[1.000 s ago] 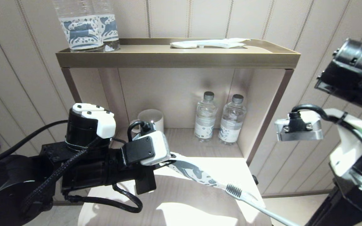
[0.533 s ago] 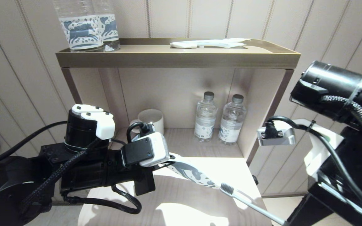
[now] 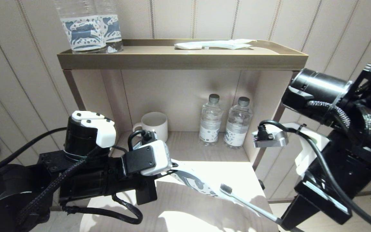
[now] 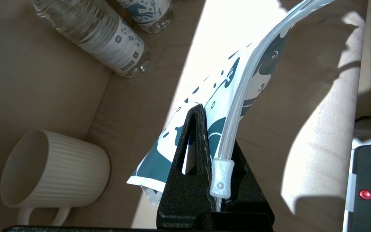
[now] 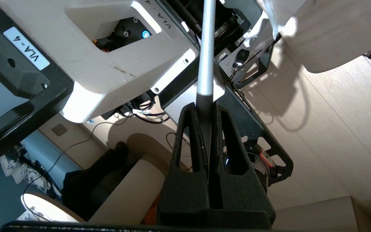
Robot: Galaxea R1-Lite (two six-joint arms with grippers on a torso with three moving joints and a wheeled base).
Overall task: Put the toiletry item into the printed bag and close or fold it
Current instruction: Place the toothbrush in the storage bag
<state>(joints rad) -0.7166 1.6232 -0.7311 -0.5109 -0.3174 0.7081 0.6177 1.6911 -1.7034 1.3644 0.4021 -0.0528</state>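
The printed bag (image 3: 192, 178), white with dark blue horse print, sticks out rightwards over the wooden table from my left gripper (image 3: 172, 166), which is shut on its end. In the left wrist view the bag (image 4: 201, 96) runs between the fingers (image 4: 198, 135), with its clear zip slider (image 4: 221, 177) beside them. The toothbrush (image 3: 250, 204) slants up from the lower right, its dark-bristled head (image 3: 225, 188) right at the bag's far end. My right gripper (image 5: 205, 108) is shut on the grey handle (image 5: 206, 48); in the head view its black fingers show at the lower right.
A ribbed white mug (image 3: 153, 124) and two small water bottles (image 3: 210, 120) stand in the shelf niche behind the table (image 3: 185, 209). The brass top tray (image 3: 179, 59) holds horse-label bottles (image 3: 89, 29) and a white wrapped packet (image 3: 214, 44). The right arm fills the right side.
The right arm has swung left, carrying the toothbrush leftwards until its head meets the bag's far end. The left arm has sunk slightly, uncovering the mug.
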